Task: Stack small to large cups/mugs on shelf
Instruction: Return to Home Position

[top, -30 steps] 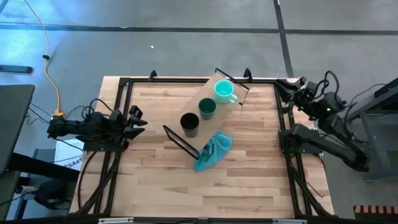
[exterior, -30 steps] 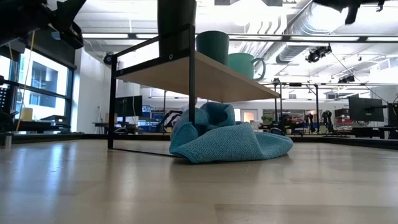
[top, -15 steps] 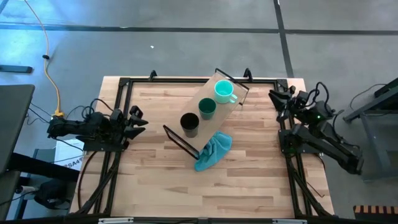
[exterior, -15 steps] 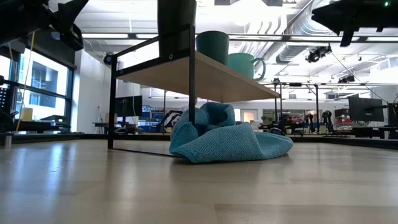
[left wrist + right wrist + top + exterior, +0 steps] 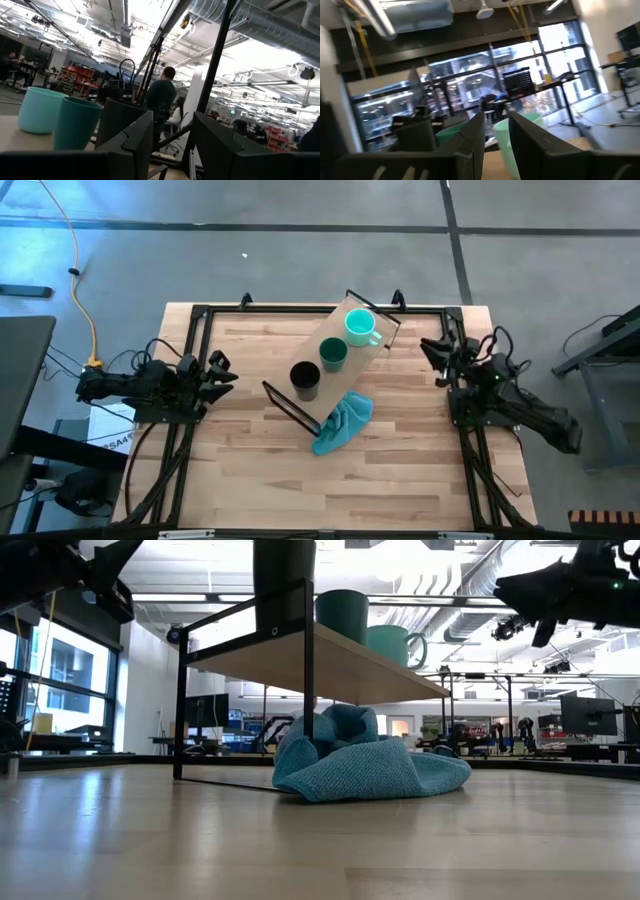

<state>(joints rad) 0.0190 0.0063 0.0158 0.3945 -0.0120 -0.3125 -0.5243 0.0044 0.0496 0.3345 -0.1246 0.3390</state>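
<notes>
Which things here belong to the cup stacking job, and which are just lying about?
Job: black cup, green cup, mint mug, shelf, left gripper and right gripper, both open, near the table's sides.
Lying about: teal cloth by the shelf, yellow cable off the table.

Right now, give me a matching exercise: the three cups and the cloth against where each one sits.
Things:
1. black cup
2. green cup
3. mint mug
4. cloth

Places:
A. middle of the shelf
B. on the table, by the shelf's legs
C. shelf end nearer the table's far edge
D. shelf end nearer the table's middle

Pairs: 1-D, 2-A, 3-C, 4-B.

The left gripper and right gripper are open at the table's sides, holding nothing.
</notes>
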